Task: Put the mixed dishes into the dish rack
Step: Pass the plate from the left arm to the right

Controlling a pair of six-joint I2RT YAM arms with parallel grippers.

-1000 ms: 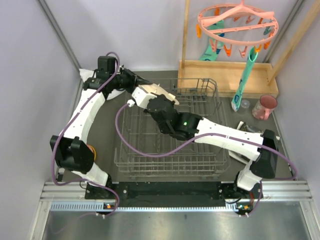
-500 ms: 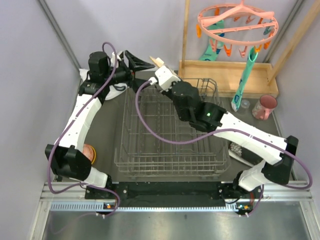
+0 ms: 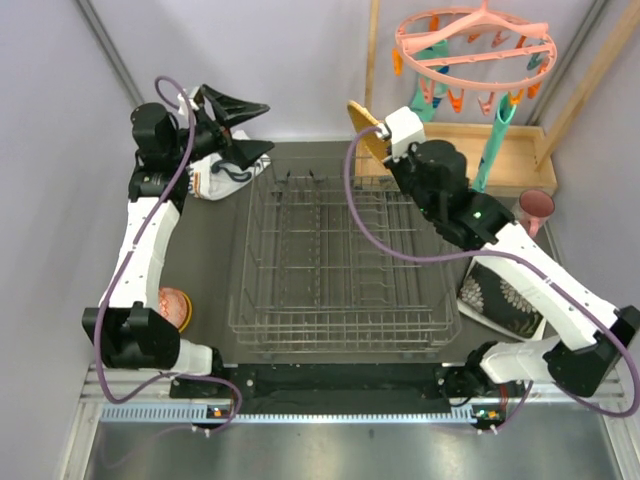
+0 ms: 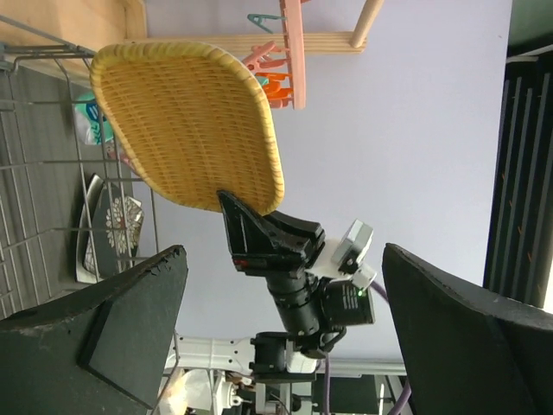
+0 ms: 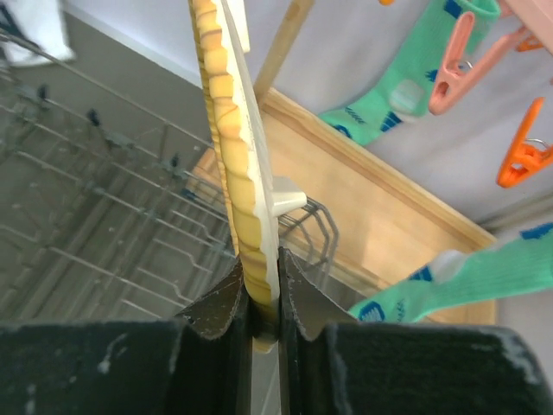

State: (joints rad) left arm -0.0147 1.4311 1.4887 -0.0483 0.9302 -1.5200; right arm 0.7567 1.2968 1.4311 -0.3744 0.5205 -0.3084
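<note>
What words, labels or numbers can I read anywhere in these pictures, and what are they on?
No text is readable in any view.
white cloth: black print, too blurred to tell whether it is lettering.
black floral plate: a flower pattern only, no words.
yellow plate: plain woven surface, no label showing.

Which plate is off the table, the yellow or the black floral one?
The yellow plate, clamped on edge in the right gripper; the black floral plate lies on the table.
</note>
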